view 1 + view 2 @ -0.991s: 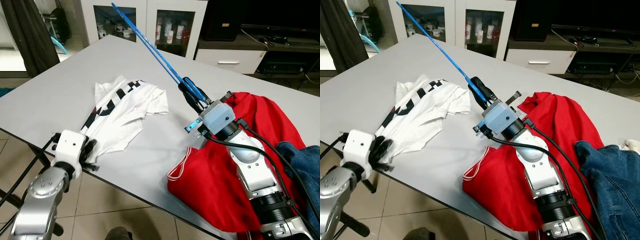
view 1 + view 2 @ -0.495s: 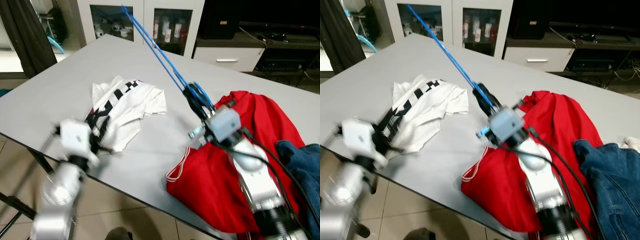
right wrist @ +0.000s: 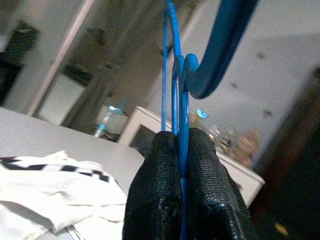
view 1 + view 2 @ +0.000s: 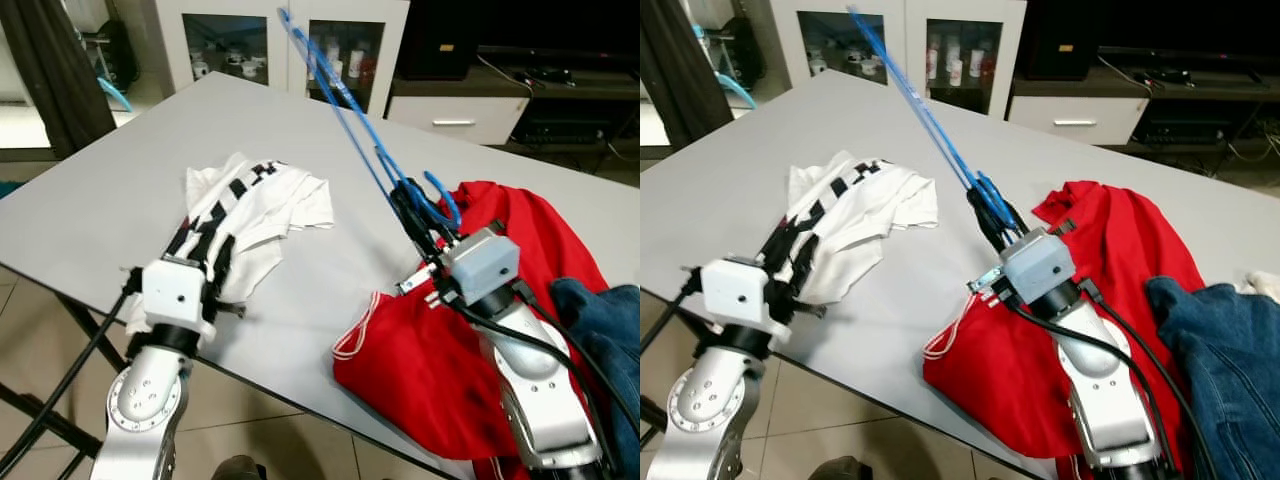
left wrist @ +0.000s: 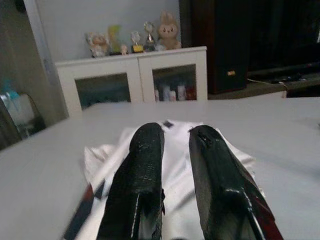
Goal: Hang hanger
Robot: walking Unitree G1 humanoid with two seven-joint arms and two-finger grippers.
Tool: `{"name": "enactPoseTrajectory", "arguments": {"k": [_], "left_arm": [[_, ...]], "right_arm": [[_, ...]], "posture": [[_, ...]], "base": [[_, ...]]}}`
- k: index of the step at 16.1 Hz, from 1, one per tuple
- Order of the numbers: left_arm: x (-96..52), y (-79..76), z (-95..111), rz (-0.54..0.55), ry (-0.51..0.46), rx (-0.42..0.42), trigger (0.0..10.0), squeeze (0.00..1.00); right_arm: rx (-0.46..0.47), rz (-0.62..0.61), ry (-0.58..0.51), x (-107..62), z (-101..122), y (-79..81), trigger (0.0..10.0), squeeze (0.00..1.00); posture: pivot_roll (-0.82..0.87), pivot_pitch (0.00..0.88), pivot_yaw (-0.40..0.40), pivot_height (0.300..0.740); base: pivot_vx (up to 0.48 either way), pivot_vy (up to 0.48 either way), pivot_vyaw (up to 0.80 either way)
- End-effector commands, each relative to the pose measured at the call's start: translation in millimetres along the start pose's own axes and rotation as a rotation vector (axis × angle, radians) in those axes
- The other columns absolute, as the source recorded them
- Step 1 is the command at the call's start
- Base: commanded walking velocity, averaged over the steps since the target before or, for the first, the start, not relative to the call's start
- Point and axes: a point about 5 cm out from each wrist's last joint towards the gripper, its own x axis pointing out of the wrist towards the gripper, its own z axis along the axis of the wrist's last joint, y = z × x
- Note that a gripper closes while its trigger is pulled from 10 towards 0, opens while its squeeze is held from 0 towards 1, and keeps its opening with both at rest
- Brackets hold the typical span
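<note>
Blue hanger (image 4: 345,110), held above the middle of the grey bench (image 4: 100,190) and slanting up and away from the robot toward the white glass-door cabinet (image 4: 285,35) behind.

Left: the left pincer (image 5: 175,165) reaches over the near edge of the bench, its two black fingers (image 5: 145,175) a small gap apart and holding nothing; they point along the white T-shirt with a black checkered band. That shirt lies crumpled on the near left part of the bench, and the pincer's tips lie over its near hem; whether they touch the cloth cannot be told.

Centre: the right pincer (image 4: 415,215) is clamped on the hanger near its hook end. In the right wrist view the two fingers (image 3: 160,185) are pressed together on the thin blue wires, with the curved hook (image 3: 220,45) standing just above them. The long blue wires extend from the grip over the bare bench surface, clear of it.

Right: a red garment with white trim (image 4: 440,350) lies bunched on the near right part of the bench, under and beside the right arm. A blue denim garment (image 4: 1220,340) lies at the far right, touching the red one.
</note>
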Motion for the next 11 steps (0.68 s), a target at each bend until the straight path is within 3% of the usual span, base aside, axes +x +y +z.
{"name": "enactPoseTrajectory", "arguments": {"k": [1,5,8,11], "left_arm": [[3.1,-2.2,4.8,0.019,-0.029,0.01,10.0,0.0],[7.9,-14.0,2.6,-0.018,-0.029,-0.019,10.0,0.0],[7.4,-11.2,6.0,-0.009,-0.032,-0.03,10.0,0.0],[3.1,-8.3,5.0,0.0,-0.029,0.026,10.0,0.0]], "right_arm": [[0.01,-0.063,0.018,-3.3,0.7,-8.1,10.0,0.0],[-0.03,-0.02,0.075,0.1,-4.7,-8.2,10.0,0.0],[-0.06,0.048,0.09,3.0,-4.8,-10.4,10.0,0.0],[-0.039,0.084,0.098,8.3,-3.5,-9.3,10.0,0.0]], "posture": [[0.04,0.0,0.0,0.74],[0.02,0.0,0.01,0.74],[0.02,0.008,-0.001,0.74],[0.04,0.009,-0.031,0.74]], "base": [[0.0,0.0,0.0],[0.0,0.0,0.0],[0.0,0.0,0.0],[0.0,0.0,0.0]]}}
